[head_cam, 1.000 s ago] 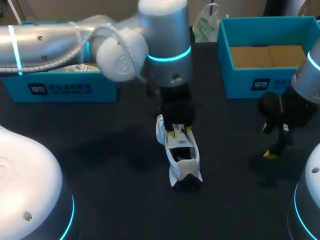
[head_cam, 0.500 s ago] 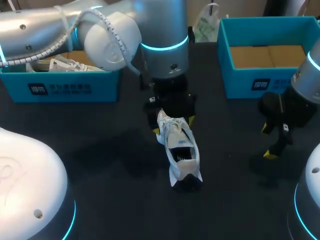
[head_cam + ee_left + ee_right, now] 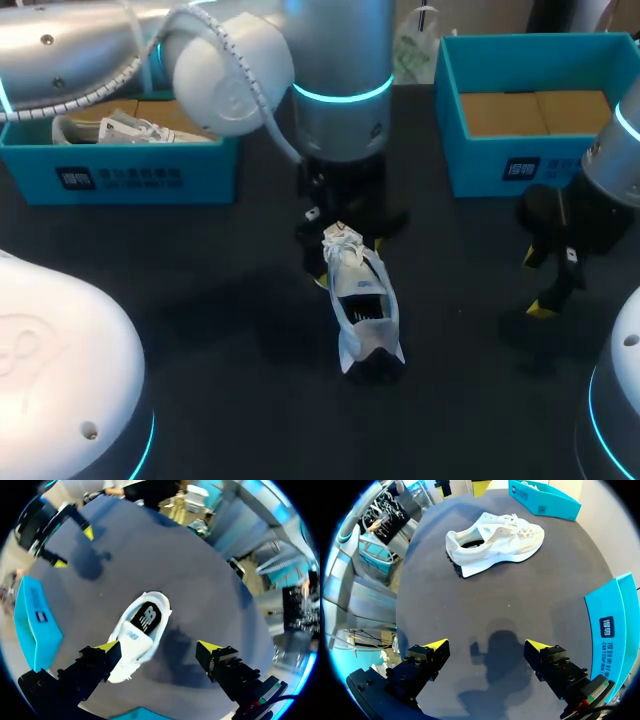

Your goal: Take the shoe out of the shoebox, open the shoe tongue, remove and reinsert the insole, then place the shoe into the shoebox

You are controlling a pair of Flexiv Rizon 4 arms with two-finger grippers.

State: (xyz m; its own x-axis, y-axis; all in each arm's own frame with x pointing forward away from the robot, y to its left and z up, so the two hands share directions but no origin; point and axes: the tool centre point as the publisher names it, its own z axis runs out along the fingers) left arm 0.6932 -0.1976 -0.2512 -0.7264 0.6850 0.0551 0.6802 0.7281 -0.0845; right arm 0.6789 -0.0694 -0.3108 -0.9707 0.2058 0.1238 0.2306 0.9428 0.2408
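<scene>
A white sneaker [image 3: 362, 305] stands on its sole in the middle of the black table, heel towards the front edge. Its dark insole shows in the sneaker [image 3: 139, 632] in the left wrist view. My left gripper [image 3: 345, 255] hangs open just above the toe end. In its own view the left gripper [image 3: 159, 647] has the shoe below it, nearer one finger, and touches nothing. My right gripper [image 3: 548, 285] stands open at the right, low over the table. The right gripper [image 3: 487, 645] looks across bare table at the sneaker [image 3: 495, 540], which lies on ahead.
A blue shoebox [image 3: 120, 178] at the back left holds another white shoe [image 3: 110, 128]. A second blue shoebox [image 3: 520, 170] with a bare cardboard floor stands at the back right, close behind my right gripper. A white bag [image 3: 412, 50] lies between the boxes.
My left gripper was shut on the front of the sneaker; it has opened, let go and lifted a little. The sneaker stays put. The right arm has not moved.
</scene>
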